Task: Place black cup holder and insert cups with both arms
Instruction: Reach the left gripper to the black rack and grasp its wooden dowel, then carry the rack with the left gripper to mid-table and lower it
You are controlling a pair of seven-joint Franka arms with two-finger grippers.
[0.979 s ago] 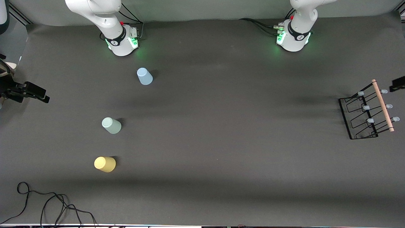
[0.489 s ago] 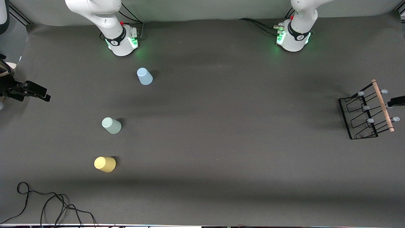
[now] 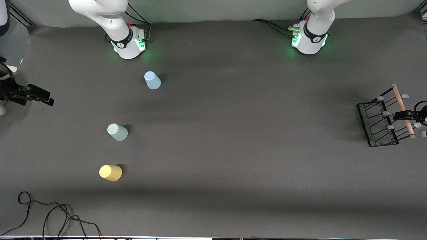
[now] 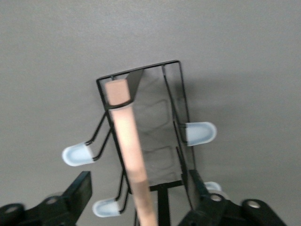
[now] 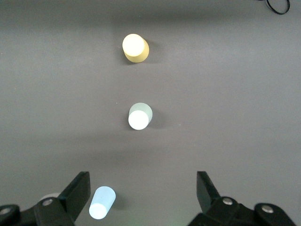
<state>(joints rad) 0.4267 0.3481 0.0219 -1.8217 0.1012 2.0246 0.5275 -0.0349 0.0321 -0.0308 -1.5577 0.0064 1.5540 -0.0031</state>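
The black cup holder (image 3: 386, 113) stands at the left arm's end of the table, its wooden rod handle (image 3: 401, 101) on top. My left gripper (image 3: 407, 116) is open just above it. In the left wrist view the rod (image 4: 127, 141) runs between the left gripper's (image 4: 139, 197) fingers, and I see no contact. Three cups stand mouth down toward the right arm's end: pale blue (image 3: 152, 80), mint green (image 3: 117, 132) and yellow (image 3: 110, 173). My right gripper (image 3: 45, 99) is open and empty at that end's table edge, with the blue cup (image 5: 102, 202), mint cup (image 5: 139, 116) and yellow cup (image 5: 135, 47) below it.
A loose black cable (image 3: 50, 213) lies at the table's front corner at the right arm's end. The two green-lit arm bases (image 3: 128, 43) stand along the back edge. The grey table (image 3: 240, 133) lies bare between the cups and the rack.
My left gripper has come in from the table's edge and now straddles the rack's wooden handle. My right gripper has barely shifted. The cups and the rack have not moved.
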